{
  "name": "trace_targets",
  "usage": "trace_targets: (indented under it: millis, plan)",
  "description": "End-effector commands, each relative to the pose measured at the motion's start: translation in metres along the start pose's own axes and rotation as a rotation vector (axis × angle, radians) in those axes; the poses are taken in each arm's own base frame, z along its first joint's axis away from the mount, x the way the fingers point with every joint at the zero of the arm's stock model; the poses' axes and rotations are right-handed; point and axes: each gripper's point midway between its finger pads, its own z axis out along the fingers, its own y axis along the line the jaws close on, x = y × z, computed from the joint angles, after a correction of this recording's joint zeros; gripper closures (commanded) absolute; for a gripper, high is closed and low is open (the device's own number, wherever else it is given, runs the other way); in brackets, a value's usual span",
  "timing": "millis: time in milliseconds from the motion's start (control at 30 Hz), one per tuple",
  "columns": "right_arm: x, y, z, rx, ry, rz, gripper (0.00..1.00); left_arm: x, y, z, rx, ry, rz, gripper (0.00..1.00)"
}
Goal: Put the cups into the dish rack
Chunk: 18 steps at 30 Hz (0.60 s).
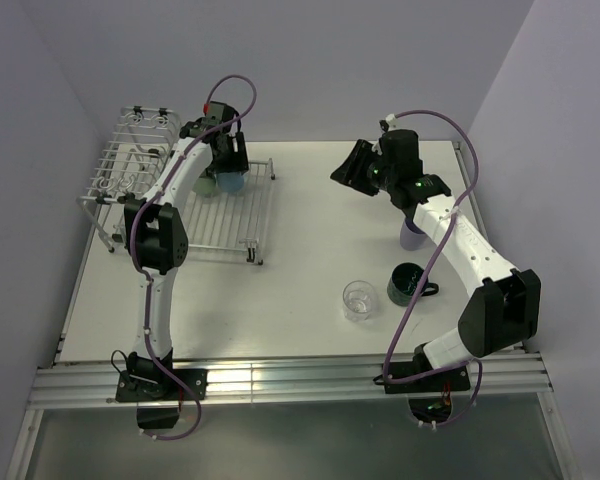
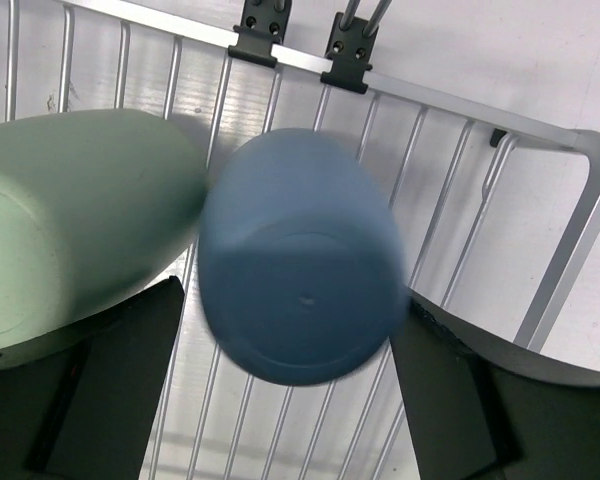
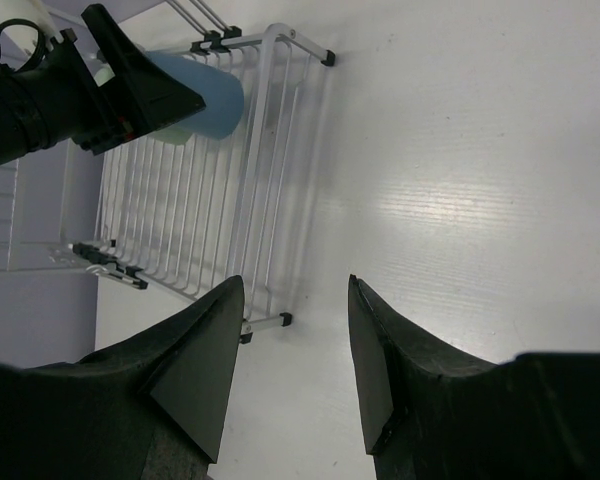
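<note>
At the near side of the white table (image 1: 280,320), a clear glass (image 1: 359,299) was seen standing, with a dark green mug (image 1: 407,283) just beside it on the right. A bit further back, a lavender cup (image 1: 412,237) was partly hidden under the right arm (image 1: 465,245). The right gripper (image 3: 292,300) was held over bare table, well apart from these three cups. Its fingers (image 3: 195,370) were about half open and nothing was held between them.

Further back on the left, the dish rack (image 1: 230,228) was seen. At the far end of its flat grid tray, two cups were set bottom up, just beside each other: a pale green cup (image 2: 70,220) and a light blue cup (image 2: 300,260). The left gripper (image 1: 227,160) was placed right over the light blue cup, with one finger on each side of it. The cup looked blurred, and the gripper was opening to let it loose.
</note>
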Motion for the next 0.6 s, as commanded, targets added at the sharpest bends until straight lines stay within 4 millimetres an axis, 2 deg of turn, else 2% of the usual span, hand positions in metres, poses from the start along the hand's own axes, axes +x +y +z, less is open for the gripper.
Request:
trace_targets:
  millis: [0,267,433,567]
  plan:
    - [-0.001,0.002,0.001,-0.005,-0.014,-0.024,0.46,-0.016,-0.001,-0.01,0.008,-0.061,-0.007,0.11]
    - [0.0,0.002,0.002,-0.003,-0.011,-0.028,0.46,-0.019,-0.003,-0.017,0.017,-0.077,-0.008,0.11]
    - [0.0,0.003,-0.001,0.012,-0.017,-0.045,0.46,-0.03,-0.01,-0.04,0.037,-0.128,-0.006,0.11]
    - [-0.002,0.004,-0.006,0.043,-0.036,-0.073,0.46,-0.04,-0.01,-0.067,0.036,-0.174,-0.007,0.11]
